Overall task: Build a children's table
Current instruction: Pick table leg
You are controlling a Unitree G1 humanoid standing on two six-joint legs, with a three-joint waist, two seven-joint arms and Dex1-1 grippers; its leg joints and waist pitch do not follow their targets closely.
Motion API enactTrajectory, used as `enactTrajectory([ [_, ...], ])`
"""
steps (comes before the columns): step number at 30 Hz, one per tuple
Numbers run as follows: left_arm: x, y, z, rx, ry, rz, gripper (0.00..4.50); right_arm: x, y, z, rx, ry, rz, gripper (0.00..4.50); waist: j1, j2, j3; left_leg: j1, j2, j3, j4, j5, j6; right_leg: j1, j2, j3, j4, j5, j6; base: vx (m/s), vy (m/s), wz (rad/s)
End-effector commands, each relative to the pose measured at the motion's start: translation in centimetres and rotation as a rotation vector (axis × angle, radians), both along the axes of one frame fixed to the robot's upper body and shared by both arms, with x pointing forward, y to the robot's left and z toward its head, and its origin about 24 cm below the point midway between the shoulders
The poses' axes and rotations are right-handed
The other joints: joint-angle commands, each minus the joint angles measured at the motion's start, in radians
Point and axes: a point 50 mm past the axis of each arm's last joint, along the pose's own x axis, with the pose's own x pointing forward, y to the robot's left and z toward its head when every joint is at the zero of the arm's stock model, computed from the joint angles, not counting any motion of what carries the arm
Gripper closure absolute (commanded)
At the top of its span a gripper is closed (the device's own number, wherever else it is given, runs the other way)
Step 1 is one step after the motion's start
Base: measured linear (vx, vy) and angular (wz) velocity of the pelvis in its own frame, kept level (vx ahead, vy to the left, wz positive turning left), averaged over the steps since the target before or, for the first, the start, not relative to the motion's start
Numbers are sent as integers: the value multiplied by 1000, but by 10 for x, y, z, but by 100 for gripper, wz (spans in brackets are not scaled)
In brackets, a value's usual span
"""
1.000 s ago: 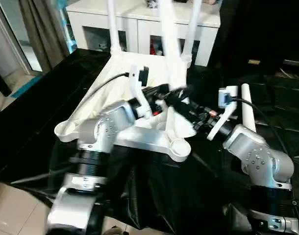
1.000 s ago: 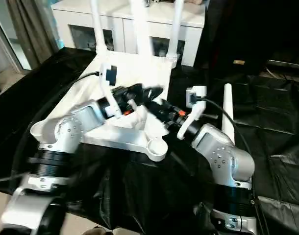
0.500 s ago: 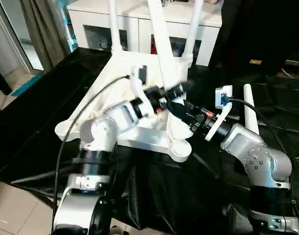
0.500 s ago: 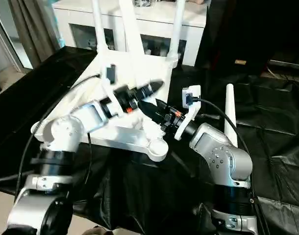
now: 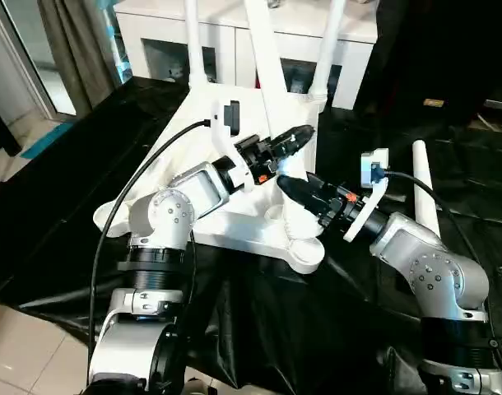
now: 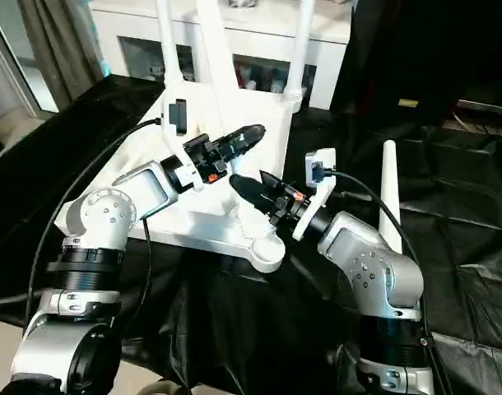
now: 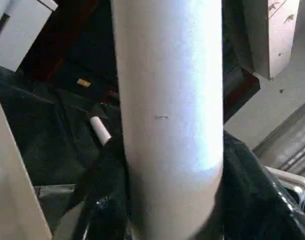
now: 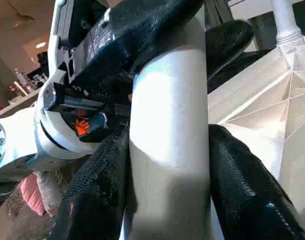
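The white table top lies upside down on black cloth, ribbed underside up. Two legs stand in its far corner sockets. A third leg leans over the top, its foot near the near right corner socket. My left gripper is shut on this leg higher up, and my right gripper is shut on it just below. In the right wrist view black fingers flank the leg. A fourth leg lies loose on the cloth at the right.
A white cabinet with glass-fronted shelves stands right behind the table top. Black cloth covers the work surface. A curtain hangs at the far left. Tiled floor shows at the near left.
The held leg's upper end has swung left. My left gripper has moved slightly higher on the leg and my right gripper has stayed at about the same height.
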Motion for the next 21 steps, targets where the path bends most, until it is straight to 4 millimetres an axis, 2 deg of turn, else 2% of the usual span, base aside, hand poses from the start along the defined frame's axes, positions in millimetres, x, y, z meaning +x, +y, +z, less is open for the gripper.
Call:
enactTrajectory([
  [1, 2, -2, 11, 4, -25, 6, 247, -1, -1, 5, -5, -31, -2, 261, 6, -5, -77, 17, 63, -35, -61, -79, 51, 59, -92, 61, -70, -90, -194, 0, 0, 0],
  [6, 2, -2, 9, 35, -26, 31, 253, 0, -1, 3, -60, -48, -19, 262, 5, -5, -76, 17, 62, -35, -62, -84, 46, 60, -91, 61, -72, -100, -185, 0, 0, 0],
  [8, 4, -2, 8, 86, -49, 64, 254, 1, 1, 0, -115, -52, -21, 192, 4, -2, -76, 17, 62, -36, -62, -78, 43, 60, -90, 61, -70, -90, -179, 0, 0, 0],
  [10, 8, -3, 4, 251, -116, 153, 255, 1, 6, -2, -204, -73, -24, 183, 4, -2, -77, 17, 65, -40, -63, -81, 39, 59, -88, 61, -73, -97, -164, 0, 0, 0],
  [13, 9, -6, 6, 351, -164, 213, 255, 6, 12, -5, -325, -100, -82, 160, 2, -4, -77, 16, 65, -40, -63, -79, 29, 61, -90, 63, -71, -89, -151, 0, 0, 0],
  [16, 8, -9, 9, 394, -197, 237, 255, 9, 15, -9, -378, -84, -117, 152, -2, 1, -77, 16, 63, -39, -63, -81, 27, 59, -89, 63, -68, -78, -163, 0, 0, 0],
  [19, 6, -11, 12, 429, -214, 287, 256, 12, 22, -18, -427, -46, -160, 152, -4, -1, -78, 18, 66, -38, -62, -88, 28, 58, -89, 63, -64, -61, -187, 0, 0, 0],
  [21, 5, -11, 11, 438, -220, 290, 256, 13, 24, -18, -422, -42, -166, 152, -4, -4, -77, 18, 64, -37, -62, -94, 32, 59, -90, 64, -69, -72, -190, 0, 0, 0],
])
